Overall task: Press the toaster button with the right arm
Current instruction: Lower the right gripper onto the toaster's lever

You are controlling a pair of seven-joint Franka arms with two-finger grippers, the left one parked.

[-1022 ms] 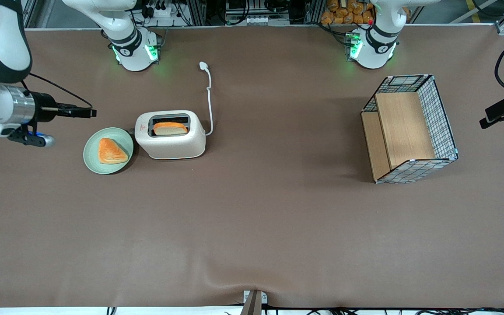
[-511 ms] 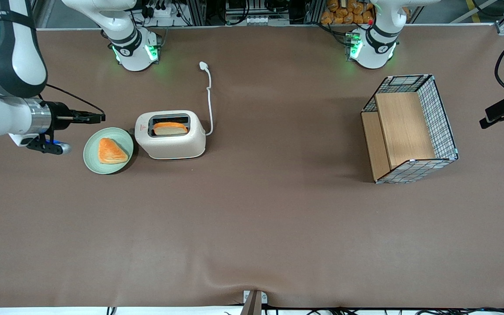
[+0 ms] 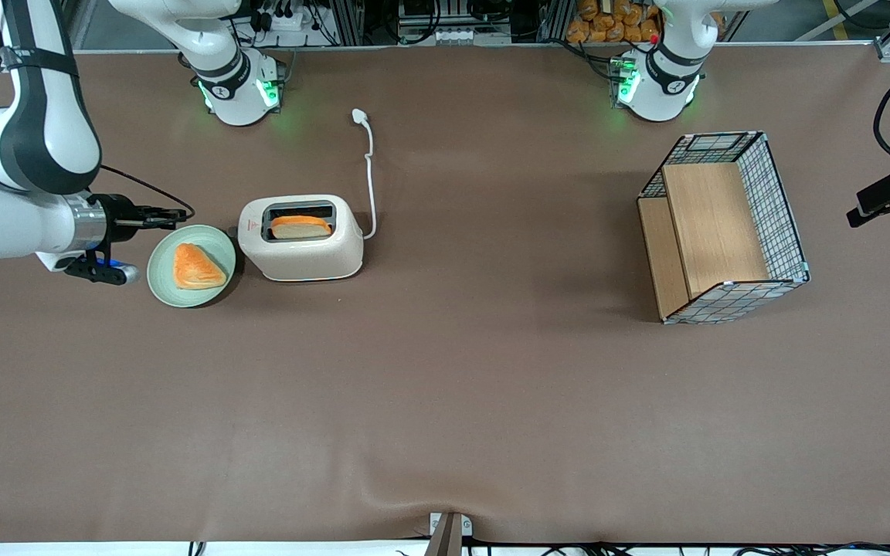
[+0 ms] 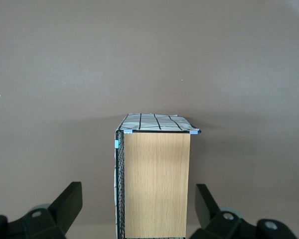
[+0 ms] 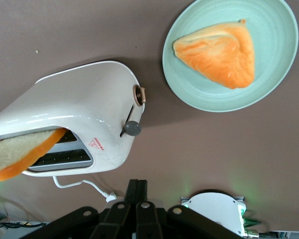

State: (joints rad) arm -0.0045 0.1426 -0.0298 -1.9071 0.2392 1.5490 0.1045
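Observation:
The cream-white toaster (image 3: pixel 302 237) stands on the brown table with a slice of bread (image 3: pixel 300 225) in one slot. Its red triangle sticker (image 5: pixel 96 143) marks the narrow end that faces the working arm. The grey button (image 5: pixel 132 128) sticks out of that end, and a round copper knob (image 5: pixel 139 94) sits beside it. My right gripper (image 3: pixel 180 218) is shut, its fingers pressed together with nothing between them. It hovers over the plate's rim, pointing at the toaster's button end and a short gap away from it. The right arm (image 3: pixel 24 193) reaches in from the working arm's end.
A pale green plate (image 3: pixel 163 272) with a triangular pastry (image 3: pixel 195 266) lies beside the toaster, under the gripper. The toaster's white cord and plug (image 3: pixel 361 116) trail toward the arm bases. A wire-and-wood rack (image 3: pixel 723 225) stands toward the parked arm's end.
The right arm has moved steadily toward the toaster, bringing the open gripper from outside the plate to above the plate's rim, where it has just shut. The toaster and plate have not moved.

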